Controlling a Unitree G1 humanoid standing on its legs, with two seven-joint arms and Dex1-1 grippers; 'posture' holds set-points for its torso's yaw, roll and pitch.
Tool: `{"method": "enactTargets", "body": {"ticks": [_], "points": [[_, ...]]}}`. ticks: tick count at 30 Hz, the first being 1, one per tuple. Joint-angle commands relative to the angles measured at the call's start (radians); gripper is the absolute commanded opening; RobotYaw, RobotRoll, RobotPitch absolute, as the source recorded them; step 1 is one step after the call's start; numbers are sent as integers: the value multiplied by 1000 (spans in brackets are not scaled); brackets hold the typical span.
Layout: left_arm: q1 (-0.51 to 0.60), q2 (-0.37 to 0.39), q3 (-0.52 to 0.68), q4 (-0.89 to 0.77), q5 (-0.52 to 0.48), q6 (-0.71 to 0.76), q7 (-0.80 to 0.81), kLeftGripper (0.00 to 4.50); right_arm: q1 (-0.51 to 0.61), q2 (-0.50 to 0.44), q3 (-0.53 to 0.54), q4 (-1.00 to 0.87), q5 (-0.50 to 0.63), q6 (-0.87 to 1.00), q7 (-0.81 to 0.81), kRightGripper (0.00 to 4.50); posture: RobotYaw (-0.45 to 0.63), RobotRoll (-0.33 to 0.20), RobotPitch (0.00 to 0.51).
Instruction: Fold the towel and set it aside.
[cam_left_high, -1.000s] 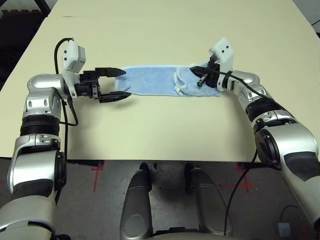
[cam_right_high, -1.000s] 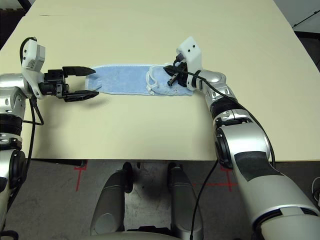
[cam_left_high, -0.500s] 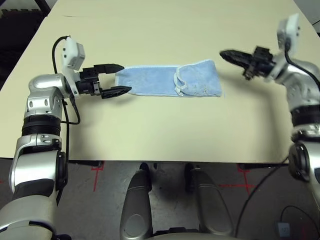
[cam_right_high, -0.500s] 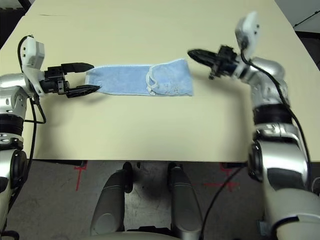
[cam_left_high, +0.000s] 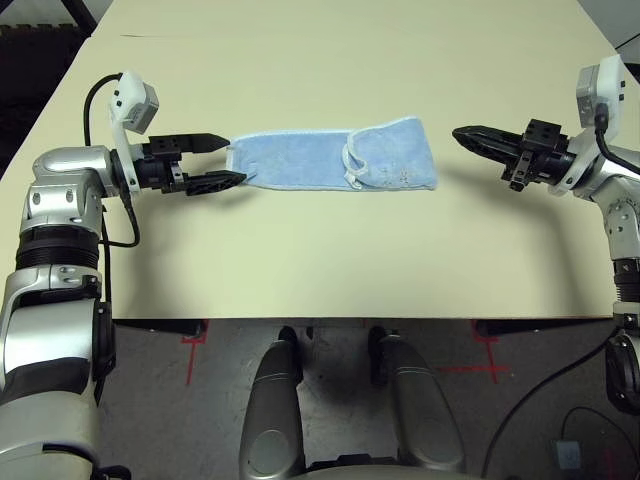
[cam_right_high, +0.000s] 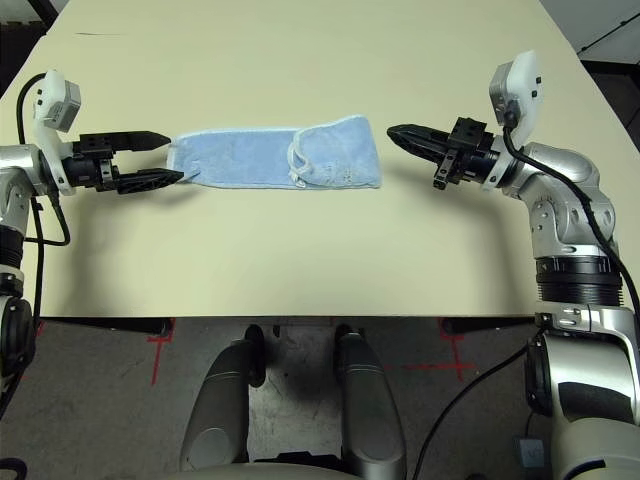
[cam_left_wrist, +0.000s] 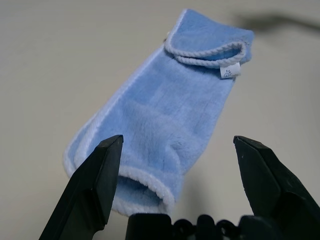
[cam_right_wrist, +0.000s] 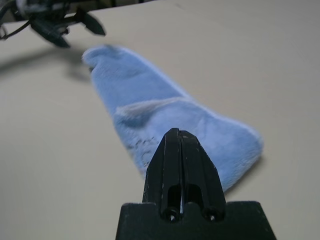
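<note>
Towel (cam_left_high: 330, 156) folded on table (cam_left_high: 320, 260); left gripper (cam_left_high: 222, 161) wide – right gripper (cam_left_high: 470, 137) closed, empty

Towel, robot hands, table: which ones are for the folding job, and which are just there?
For the job:
- the towel, blue, lying in a long strip with one end folded over
- the left gripper, open at the towel's end
- the right gripper, shut, off the towel's other end, not touching it

Just there:
- the table, which the towel lies on
</note>
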Motion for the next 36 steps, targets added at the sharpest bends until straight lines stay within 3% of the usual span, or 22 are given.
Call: {"method": "enactTargets", "body": {"ticks": [1, 9, 13, 16, 23, 28, 36], "points": [[5, 9, 3, -15, -3, -24, -17, 4500, 57, -40, 8, 2, -9, -48, 53, 67, -61, 0, 279], [3, 59, -9, 9, 20, 21, -12, 4500, 107, -97, 40, -9, -25, -133, 158, 2887, -46, 0, 283], [-45, 87, -27, 28, 76, 116, 95, 4500, 66, -91, 71, 45, -51, -174, 174, 4357, -28, 0, 290], [-80, 108, -44, 20, 97, 283, 145, 4500, 33, -69, 85, 72, -50, -175, 167, 4438, -11, 0, 296], [-140, 133, -22, -106, -21, 863, 152, 4500, -26, -21, 116, 124, -59, -187, 166, 4438, 16, 0, 303], [-117, 160, -33, -181, -73, 1080, 177, 4500, -49, -5, 124, 142, -64, -193, 167, 4438, 17, 0, 304], [-85, 150, -30, -235, -150, 1264, 243, 4500, -52, 3, 123, 148, -71, -201, 164, 4438, 7, 0, 307]]}}
